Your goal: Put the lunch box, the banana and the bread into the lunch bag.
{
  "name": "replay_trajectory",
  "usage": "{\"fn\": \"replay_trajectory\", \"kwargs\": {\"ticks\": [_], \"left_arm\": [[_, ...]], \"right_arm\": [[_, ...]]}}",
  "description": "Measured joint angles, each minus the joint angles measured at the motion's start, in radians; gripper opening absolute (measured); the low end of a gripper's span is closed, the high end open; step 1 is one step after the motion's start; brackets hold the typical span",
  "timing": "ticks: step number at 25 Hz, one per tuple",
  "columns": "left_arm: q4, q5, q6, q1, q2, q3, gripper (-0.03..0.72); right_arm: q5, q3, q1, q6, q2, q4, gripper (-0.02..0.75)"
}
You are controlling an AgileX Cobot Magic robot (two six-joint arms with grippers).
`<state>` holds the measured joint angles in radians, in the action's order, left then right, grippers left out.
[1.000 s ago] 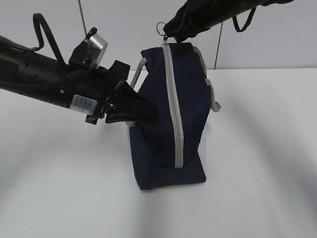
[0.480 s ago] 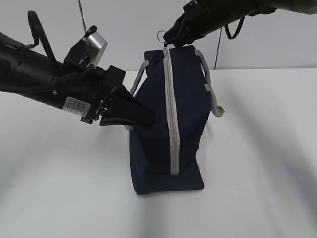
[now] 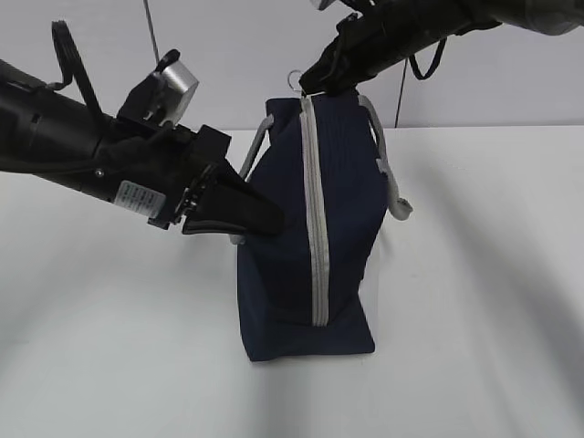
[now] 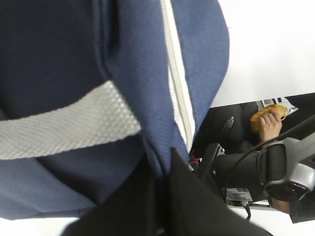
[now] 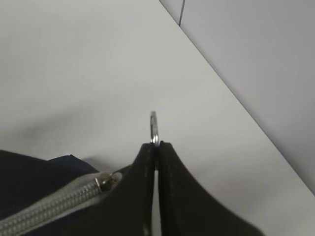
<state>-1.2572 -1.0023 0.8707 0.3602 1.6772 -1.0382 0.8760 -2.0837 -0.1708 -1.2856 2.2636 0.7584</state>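
Note:
The navy lunch bag (image 3: 306,237) stands on the white table with its grey zipper strip (image 3: 315,228) closed and facing the camera. My left gripper (image 3: 265,217) is shut on the bag's navy fabric at its left side, beside a grey webbing handle (image 4: 64,125). My right gripper (image 3: 310,88) is shut on the metal ring pull (image 5: 154,127) at the bag's top far end, next to the zipper slider (image 5: 104,182). The lunch box, the banana and the bread are out of view.
The white table (image 3: 474,274) spreads around the bag, with a pale wall behind. A second grey handle (image 3: 394,192) hangs down the bag's right side. The left wrist view shows a person's hand holding food (image 4: 268,118) beyond the table.
The bag is about as upright as before and its zipper line much the same. My right gripper with the ring pull has shifted slightly; the left gripper has held its grip and barely moved.

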Motion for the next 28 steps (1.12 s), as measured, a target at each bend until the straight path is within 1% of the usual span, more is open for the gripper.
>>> {"fn": "replay_trajectory", "kwargs": {"ticks": [2, 3, 4, 5, 7, 9, 10, 11, 14, 17, 20, 22, 24, 28], "left_arm": [[0.000, 0.009, 0.000, 0.000, -0.001, 0.000, 0.007], [0.000, 0.016, 0.000, 0.000, -0.002, 0.000, 0.027], [0.000, 0.021, 0.000, 0.000, -0.003, 0.000, 0.067], [0.000, 0.024, 0.000, -0.001, -0.005, 0.000, 0.121], [0.000, 0.017, 0.000, -0.012, -0.005, 0.000, 0.290], [0.000, -0.003, 0.000, -0.037, -0.005, 0.000, 0.426], [0.000, -0.015, -0.001, -0.053, -0.005, 0.000, 0.468], [-0.001, -0.024, -0.007, -0.068, -0.005, 0.000, 0.491], [-0.011, -0.035, -0.051, -0.117, -0.005, 0.000, 0.510], [-0.011, -0.032, -0.112, -0.137, -0.005, -0.029, 0.510], [0.003, -0.004, -0.192, -0.138, -0.005, -0.092, 0.498], [0.035, 0.041, -0.243, -0.138, -0.005, -0.140, 0.485], [0.089, 0.093, -0.303, -0.138, -0.002, -0.181, 0.479], [0.136, 0.114, -0.374, -0.139, 0.058, -0.278, 0.475]], "right_arm": [[0.024, -0.011, 0.004, 0.000, 0.002, 0.000, -0.016], [0.041, -0.019, 0.004, -0.004, 0.004, 0.000, -0.016], [0.055, -0.023, 0.006, -0.007, 0.003, 0.000, -0.016], [0.073, -0.031, 0.008, -0.012, 0.003, 0.004, -0.016], [0.104, -0.035, 0.017, -0.029, 0.003, 0.027, -0.016], [0.128, -0.038, 0.028, -0.045, 0.003, 0.073, -0.016], [0.143, -0.038, 0.033, -0.050, 0.003, 0.091, -0.016], [0.153, -0.038, 0.039, -0.054, 0.003, 0.107, -0.016], [0.176, -0.038, 0.061, -0.065, 0.003, 0.123, -0.016], [0.190, -0.038, 0.074, -0.077, 0.003, 0.127, -0.016], [0.203, -0.038, 0.081, -0.098, 0.003, 0.148, -0.016], [0.205, -0.038, 0.081, -0.106, 0.003, 0.157, -0.016], [0.207, -0.038, 0.081, -0.112, 0.003, 0.160, -0.016], [0.207, -0.038, 0.081, -0.138, 0.006, 0.164, -0.016]]}}
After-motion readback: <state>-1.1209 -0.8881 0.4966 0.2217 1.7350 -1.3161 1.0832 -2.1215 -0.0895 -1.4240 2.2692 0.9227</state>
